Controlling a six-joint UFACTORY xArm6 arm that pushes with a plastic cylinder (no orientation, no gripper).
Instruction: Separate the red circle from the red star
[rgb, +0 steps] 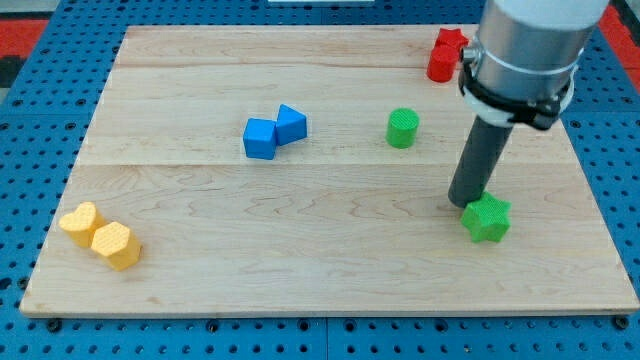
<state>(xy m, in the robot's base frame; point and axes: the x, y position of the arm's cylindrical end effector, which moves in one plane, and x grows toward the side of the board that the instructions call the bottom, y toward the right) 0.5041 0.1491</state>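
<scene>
Two red blocks sit together at the view's top right: the red star behind and the red circle in front, touching it. The arm's body partly hides their right side. My tip rests on the board well below them, just left of and touching the green star.
A green circle sits left of the rod. Two blue blocks touch near the board's middle. Two yellow blocks touch at the bottom left. The wooden board lies on a blue pegboard.
</scene>
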